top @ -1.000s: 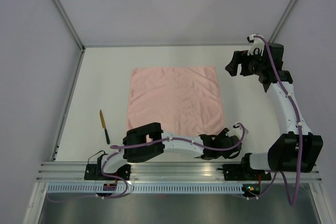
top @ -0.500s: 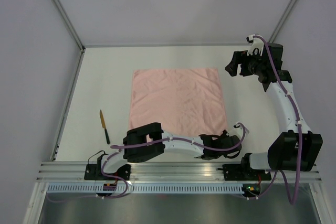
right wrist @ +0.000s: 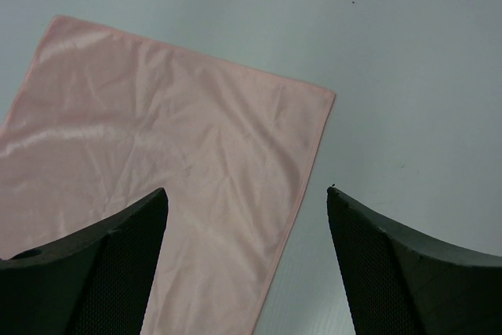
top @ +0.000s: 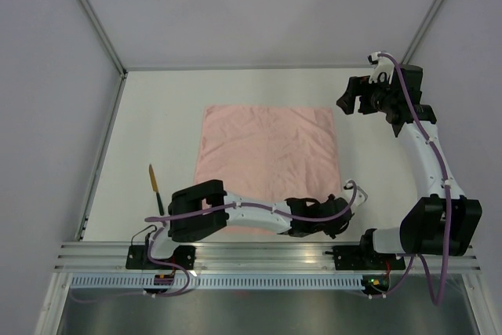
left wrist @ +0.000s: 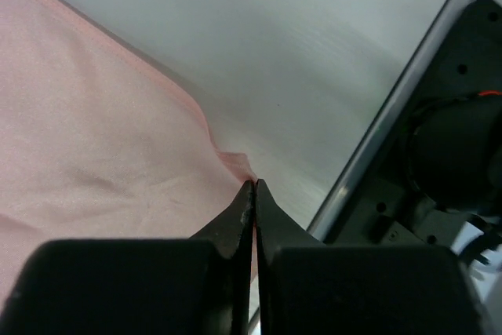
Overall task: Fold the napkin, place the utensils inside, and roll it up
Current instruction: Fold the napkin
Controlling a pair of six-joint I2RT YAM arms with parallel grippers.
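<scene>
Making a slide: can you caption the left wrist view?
Left gripper pinches a corner of the pink napkin on the white table.

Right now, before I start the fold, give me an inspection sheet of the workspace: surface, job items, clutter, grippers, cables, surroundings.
Surface: flat white table.
Job's things: pale salmon-pink square cloth napkin spread flat, lightly creased; slim yellow-orange and black stick-like utensil lying apart, to the left of it.
Clutter: nothing seen.
Grippers: left gripper shut on the napkin's near right corner; right gripper open, above the table by the far right corner, holding nothing.
Cables: purple cables run along both arms.
Surroundings: pale walls, metal frame posts, aluminium rail at the near edge.
</scene>
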